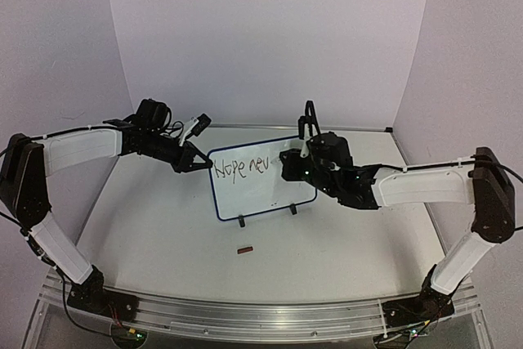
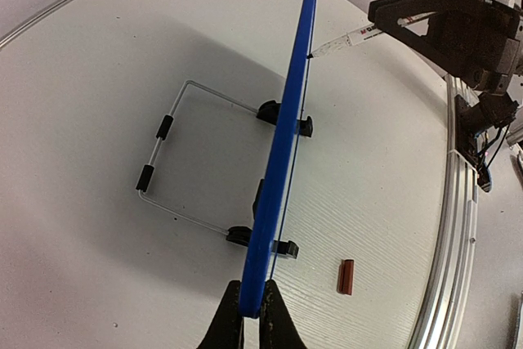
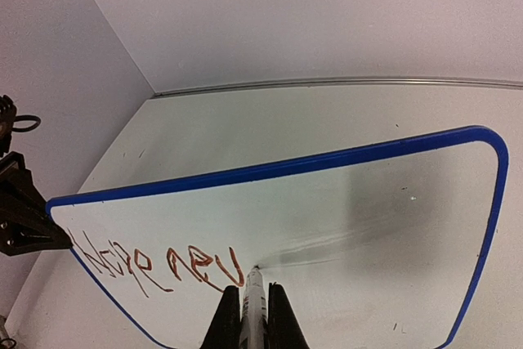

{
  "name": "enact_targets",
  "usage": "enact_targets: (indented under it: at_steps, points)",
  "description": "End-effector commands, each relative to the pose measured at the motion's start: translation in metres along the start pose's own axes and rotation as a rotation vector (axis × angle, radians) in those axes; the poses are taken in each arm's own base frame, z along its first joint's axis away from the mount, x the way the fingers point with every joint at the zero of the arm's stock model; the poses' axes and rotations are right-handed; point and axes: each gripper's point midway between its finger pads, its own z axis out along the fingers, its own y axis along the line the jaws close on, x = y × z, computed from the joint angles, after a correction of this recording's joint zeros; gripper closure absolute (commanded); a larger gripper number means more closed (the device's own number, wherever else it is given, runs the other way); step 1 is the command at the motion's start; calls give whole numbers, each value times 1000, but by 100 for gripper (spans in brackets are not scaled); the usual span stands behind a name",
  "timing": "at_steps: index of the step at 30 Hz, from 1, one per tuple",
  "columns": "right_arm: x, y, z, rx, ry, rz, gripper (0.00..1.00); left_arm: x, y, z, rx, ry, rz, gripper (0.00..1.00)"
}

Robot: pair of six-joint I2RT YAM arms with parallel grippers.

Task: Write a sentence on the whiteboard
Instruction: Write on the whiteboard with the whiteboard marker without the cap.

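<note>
White table (image 1: 163, 226) | left pincer (image 1: 202, 164) clamps whiteboard (image 1: 261, 190) | right pincer (image 3: 255, 316) grips marker (image 3: 254, 284) | brown block (image 1: 244, 248) nearby

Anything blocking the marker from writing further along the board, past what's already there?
Nothing visible. The marker touches the whiteboard just after the written letters; the board beyond is bare. The left gripper clamps the edge by the line's start, off that path.
</note>
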Motion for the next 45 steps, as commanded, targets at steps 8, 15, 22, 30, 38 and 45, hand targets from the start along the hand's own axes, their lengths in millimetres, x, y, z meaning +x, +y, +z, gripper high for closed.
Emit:
enact_targets:
  at_steps: [8, 15, 22, 30, 38, 45]
  points:
    - [-21, -1, 2, 41, -64, 19, 100, 9, 12, 6, -58, 37, 29, 100]
    - [-23, -8, -2, 76, -72, 16, 100, 9, 12, 5, -58, 35, 30, 100]
    - [-35, -6, -6, 73, -99, 14, 100, 8, 12, 6, -58, 35, 31, 100]
    - [-44, 1, -9, 45, -122, 18, 100, 9, 12, 6, -58, 36, 30, 100]
    - [-48, 6, -10, 23, -131, 19, 100, 9, 11, 6, -55, 36, 28, 100]
    - [-43, 12, -4, -10, -117, 11, 100, 9, 12, 6, -54, 37, 27, 100]
